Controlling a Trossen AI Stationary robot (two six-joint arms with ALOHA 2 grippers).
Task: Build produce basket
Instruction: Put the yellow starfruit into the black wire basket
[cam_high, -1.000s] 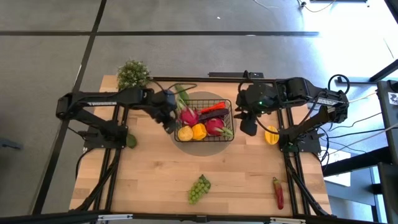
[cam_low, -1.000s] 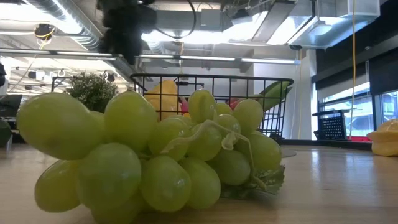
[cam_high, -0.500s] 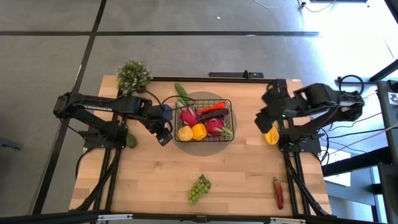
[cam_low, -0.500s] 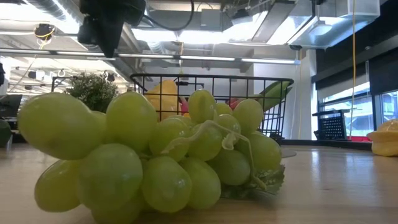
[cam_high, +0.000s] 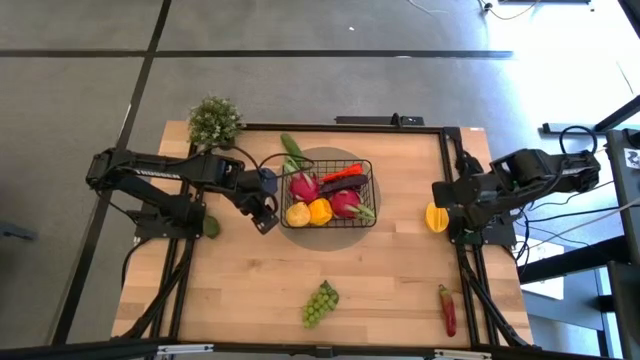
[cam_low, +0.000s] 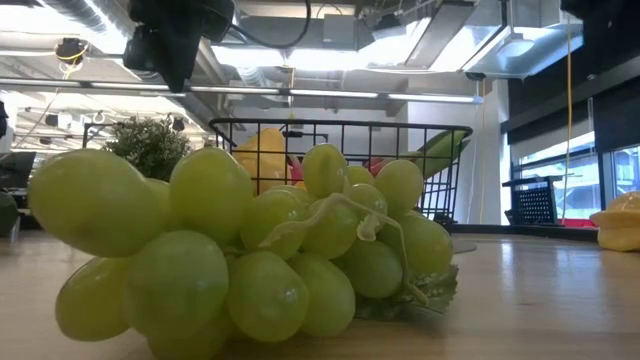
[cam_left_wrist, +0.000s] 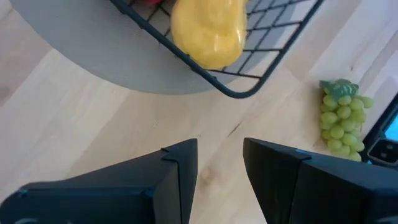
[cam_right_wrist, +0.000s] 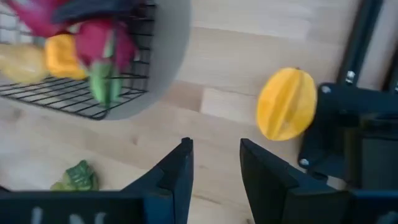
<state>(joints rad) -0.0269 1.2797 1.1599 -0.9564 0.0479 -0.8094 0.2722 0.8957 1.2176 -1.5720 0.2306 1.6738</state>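
Note:
The black wire basket (cam_high: 330, 194) sits on a round grey mat and holds pink dragon fruits, a yellow lemon (cam_left_wrist: 208, 31), a yellow pepper, a red piece and a cucumber poking over its far-left corner. My left gripper (cam_high: 263, 214) hovers open just off the basket's near-left corner, above bare wood (cam_left_wrist: 219, 168). My right gripper (cam_high: 446, 195) is open near the table's right edge, beside a yellow fruit (cam_right_wrist: 286, 112) that lies on the table. Green grapes (cam_high: 320, 303) lie near the near edge. A red chili (cam_high: 447, 310) lies at the near right.
A bushy potted plant (cam_high: 214, 121) stands at the far-left corner. A small green item (cam_high: 210, 227) lies under the left arm by the left edge. The grapes (cam_low: 240, 250) fill the low view, with the basket (cam_low: 340, 150) behind them. Bare wood lies between the basket and the grapes.
My left gripper drew back from the basket's left side toward the near-left and then held still. My right gripper swung from beside the basket's right edge toward the table's right edge, ending by the yellow fruit. The produce has not moved.

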